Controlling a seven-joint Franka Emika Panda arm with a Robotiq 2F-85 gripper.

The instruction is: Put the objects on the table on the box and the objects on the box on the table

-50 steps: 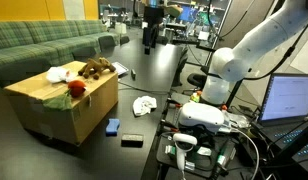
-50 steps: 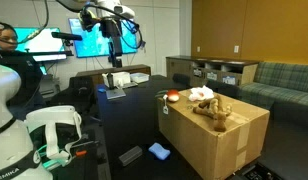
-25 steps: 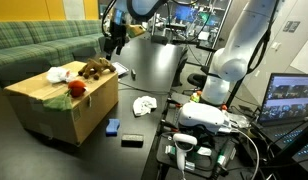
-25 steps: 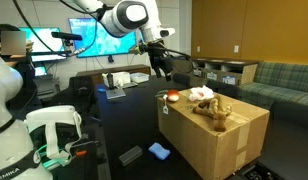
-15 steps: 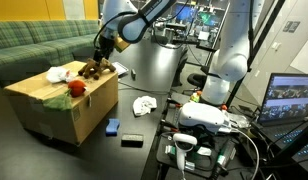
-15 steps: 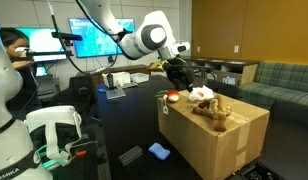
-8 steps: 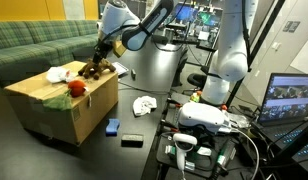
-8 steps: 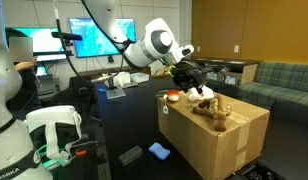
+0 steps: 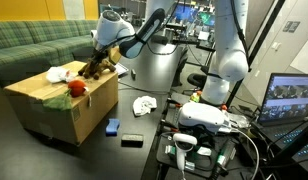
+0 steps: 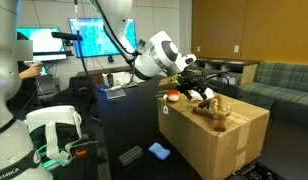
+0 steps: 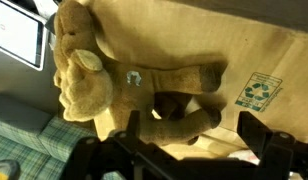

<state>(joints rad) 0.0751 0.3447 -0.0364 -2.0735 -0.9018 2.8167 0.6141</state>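
Hovers over brown plush toy on cardboard box with gripper spread wide, empty. Likely soft, light, compressible: grasp across torso, not a limb.

Tan box with brown plush toy, black table, green sofa
The cardboard box is plain tan with a green recycling mark at right in the wrist view. The plush toy is brown with a paler face; beside it are a red object and a white cloth. The black table holds a blue item and a white one. The sofa at upper left is green
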